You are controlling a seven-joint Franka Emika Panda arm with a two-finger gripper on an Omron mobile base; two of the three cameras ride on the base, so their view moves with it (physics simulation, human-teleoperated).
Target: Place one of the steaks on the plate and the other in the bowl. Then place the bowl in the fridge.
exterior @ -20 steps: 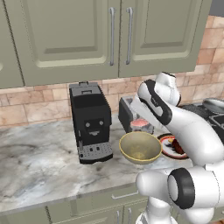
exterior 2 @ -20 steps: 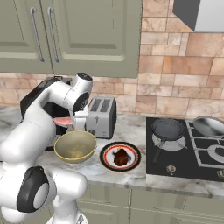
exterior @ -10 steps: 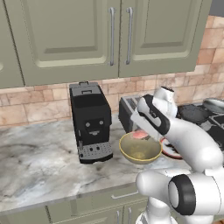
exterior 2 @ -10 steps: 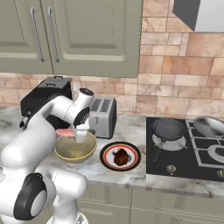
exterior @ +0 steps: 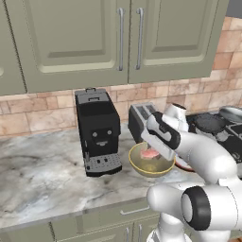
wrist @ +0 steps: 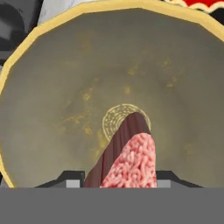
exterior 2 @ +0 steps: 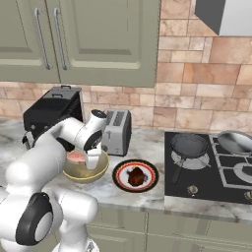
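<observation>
Countertop bowl (exterior 2: 86, 171) rim rings hand (wrist: 120, 177) gripping pink steak (wrist: 131, 164).

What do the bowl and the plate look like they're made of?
Bowl: probably glazed ceramic, going by its smooth olive-tan walls, yellow rim and speckled inside. Plate: likely glazed ceramic too, with a glossy black rim, red ring and white centre. Rendered, so not certain.

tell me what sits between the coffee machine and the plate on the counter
The bowl sits between the coffee machine and the plate, clearest in the right base view. The pink steak hangs over it in the gripper.
</observation>
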